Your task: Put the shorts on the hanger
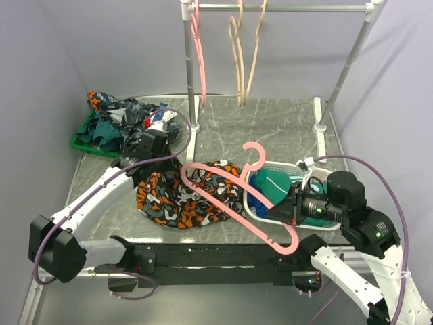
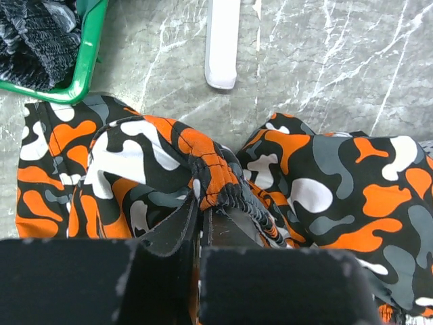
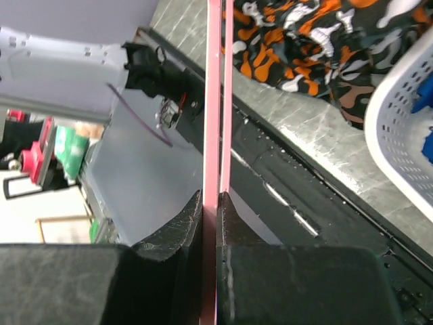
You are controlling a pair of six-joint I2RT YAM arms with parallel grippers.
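L claw (image 2: 203, 215) is shut on the shorts (image 2: 338, 183), pinching the gathered waistband. Rest of the fabric is heaped on the worktop (image 1: 270, 128), centre-L, w/ its lower edge near the front edge. R claw (image 3: 216, 203) clamps a thin bar of the pink hanger (image 3: 218, 101), held tilted w/ the hook toward the back. One end is over the shorts; the other reaches past the front edge in top view. White basket (image 3: 399, 122) sits just R of the shorts. Green tray (image 1: 82, 141) is at the back-L corner. Bare marble shows btwn the shorts and the rack foot (image 2: 222, 47). Beige hangers (image 1: 243, 61) hang on the rail behind.
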